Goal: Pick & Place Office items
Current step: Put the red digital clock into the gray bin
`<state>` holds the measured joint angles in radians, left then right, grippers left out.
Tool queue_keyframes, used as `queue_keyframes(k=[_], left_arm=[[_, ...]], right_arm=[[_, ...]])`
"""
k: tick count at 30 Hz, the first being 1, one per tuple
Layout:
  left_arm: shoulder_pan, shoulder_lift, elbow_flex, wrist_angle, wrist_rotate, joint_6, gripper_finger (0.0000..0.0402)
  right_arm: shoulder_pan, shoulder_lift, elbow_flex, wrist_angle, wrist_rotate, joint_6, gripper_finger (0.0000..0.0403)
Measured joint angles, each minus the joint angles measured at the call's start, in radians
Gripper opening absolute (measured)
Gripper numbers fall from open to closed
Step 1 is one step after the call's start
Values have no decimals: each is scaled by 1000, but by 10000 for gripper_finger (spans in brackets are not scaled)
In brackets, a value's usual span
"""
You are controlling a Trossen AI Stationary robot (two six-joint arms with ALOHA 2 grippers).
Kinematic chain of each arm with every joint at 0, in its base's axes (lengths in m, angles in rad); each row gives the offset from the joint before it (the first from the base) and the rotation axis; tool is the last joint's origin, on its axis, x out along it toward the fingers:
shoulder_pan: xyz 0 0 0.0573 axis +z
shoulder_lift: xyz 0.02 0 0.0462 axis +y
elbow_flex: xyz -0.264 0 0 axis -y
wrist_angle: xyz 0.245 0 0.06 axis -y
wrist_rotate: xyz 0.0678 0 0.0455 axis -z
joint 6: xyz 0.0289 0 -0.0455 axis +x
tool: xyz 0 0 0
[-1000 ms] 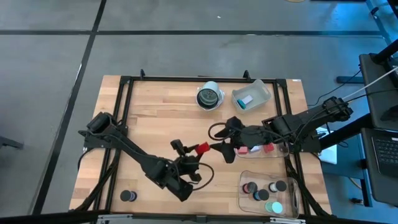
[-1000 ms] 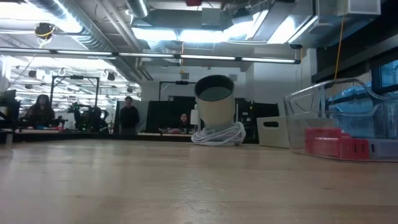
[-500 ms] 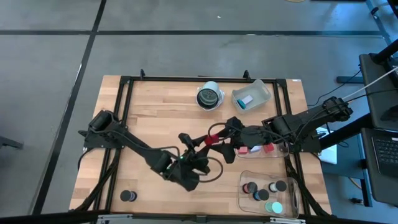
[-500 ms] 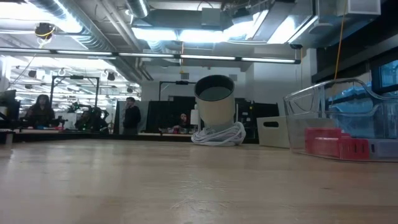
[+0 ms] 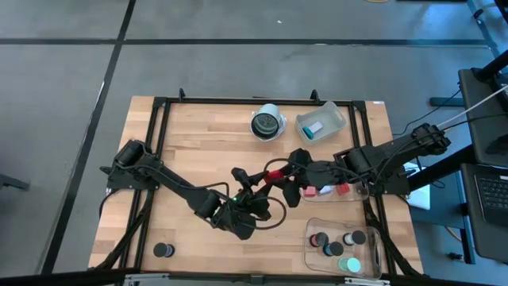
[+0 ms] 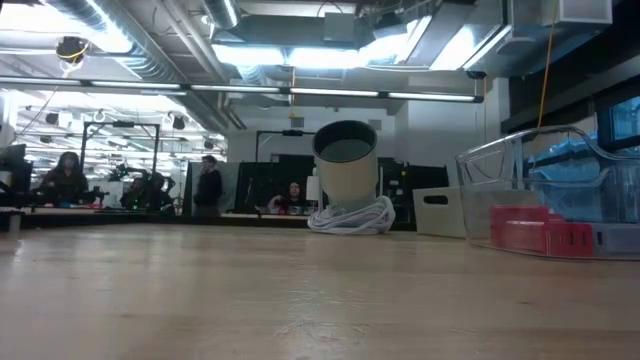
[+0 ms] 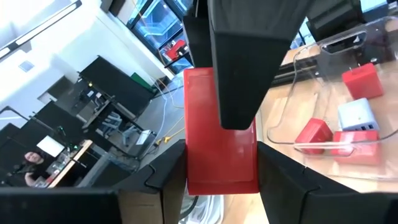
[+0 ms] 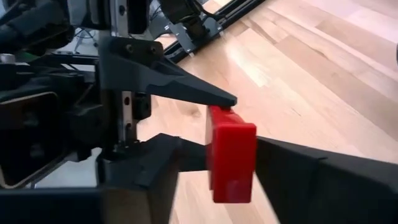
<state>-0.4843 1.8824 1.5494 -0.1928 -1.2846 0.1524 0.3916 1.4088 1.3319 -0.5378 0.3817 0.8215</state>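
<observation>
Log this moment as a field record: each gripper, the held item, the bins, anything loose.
left gripper: shut on the red block, above mid-table
right gripper: at the same block, from the opposite side
red-block bin: right edge, holds more red blocks
disc bin: high view's lower right, holds discs and the teal piece
black disc: loose, high view's lower left
</observation>
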Motion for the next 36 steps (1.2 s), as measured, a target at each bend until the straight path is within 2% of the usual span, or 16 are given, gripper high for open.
queue_keyframes(k=[7,8,15,22,25,29,32,36], left_arm=[[0,0,0,11,-5,1,164],[0,0,0,11,-4,3,165],[-13,0,0,13,5,-9,190],[-54,-23,0,62,-30,2,246],[-69,-45,0,58,-117,-10,270],[-105,-73,0,49,-236,-44,286],[-142,-91,0,6,-257,-101,286],[-177,-130,0,-117,-257,-244,284]], right_arm=[[0,0,0,0,1,1,66],[0,0,0,-1,3,-1,60],[0,0,0,-4,-5,-27,62],[-71,0,0,-41,-25,-68,62],[-145,0,0,-119,-60,-93,62],[-271,0,0,-305,-44,-112,62],[-369,0,-1,-460,17,-111,62],[-499,-1,-56,-558,79,-102,63]])
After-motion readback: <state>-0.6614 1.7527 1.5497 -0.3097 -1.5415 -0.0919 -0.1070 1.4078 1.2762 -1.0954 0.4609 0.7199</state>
